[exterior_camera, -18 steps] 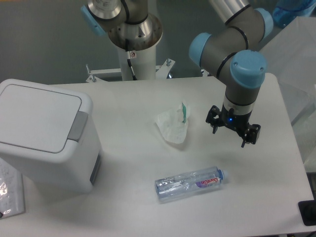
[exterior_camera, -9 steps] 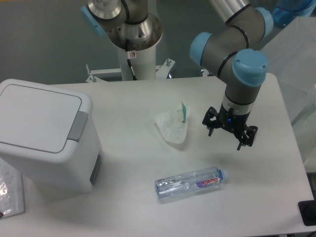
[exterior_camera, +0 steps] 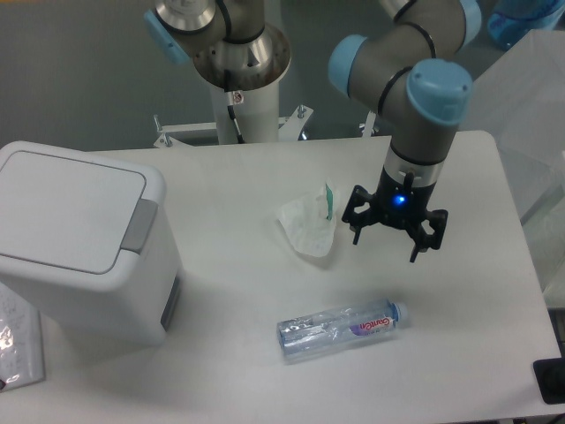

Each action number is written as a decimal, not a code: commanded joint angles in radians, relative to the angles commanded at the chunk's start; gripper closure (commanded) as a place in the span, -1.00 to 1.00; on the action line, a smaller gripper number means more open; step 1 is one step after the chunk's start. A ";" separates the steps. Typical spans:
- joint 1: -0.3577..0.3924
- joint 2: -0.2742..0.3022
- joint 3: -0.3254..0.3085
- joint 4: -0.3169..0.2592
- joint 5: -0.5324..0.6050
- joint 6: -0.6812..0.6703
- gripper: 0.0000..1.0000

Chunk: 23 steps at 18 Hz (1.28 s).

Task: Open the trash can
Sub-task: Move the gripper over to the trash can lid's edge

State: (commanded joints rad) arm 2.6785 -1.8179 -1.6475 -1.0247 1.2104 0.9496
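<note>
The trash can [exterior_camera: 75, 238] is a large white boxy bin at the table's left. Its flat lid is shut and its grey push button [exterior_camera: 137, 226] sits on the right edge of the top. My gripper [exterior_camera: 386, 240] hangs open and empty above the table's right half, far right of the bin. Its fingers point down, just right of the crumpled tissue.
A crumpled white tissue with a green strip [exterior_camera: 310, 222] lies mid-table. A clear plastic bottle [exterior_camera: 340, 328] lies on its side near the front edge. A plastic packet [exterior_camera: 18, 344] lies at the left front corner. The robot base [exterior_camera: 238, 79] stands behind the table.
My gripper has moved left, toward the tissue and the bin, staying open. Nothing on the table has moved.
</note>
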 joint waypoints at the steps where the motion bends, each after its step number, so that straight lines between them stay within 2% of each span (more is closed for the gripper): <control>1: -0.023 0.008 0.000 0.000 -0.014 -0.024 -1.00; 5: -0.091 0.040 0.050 0.005 -0.087 -0.205 -1.00; 10: -0.199 0.052 0.118 0.005 -0.092 -0.346 -1.00; 13: -0.245 0.052 0.138 0.005 -0.094 -0.425 -1.00; 17: -0.292 0.084 0.129 0.005 -0.107 -0.436 -1.00; 21: -0.307 0.149 0.069 0.006 -0.114 -0.494 -1.00; 23: -0.312 0.155 0.052 0.006 -0.114 -0.500 -1.00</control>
State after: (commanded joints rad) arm 2.3670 -1.6628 -1.5953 -1.0186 1.0968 0.4495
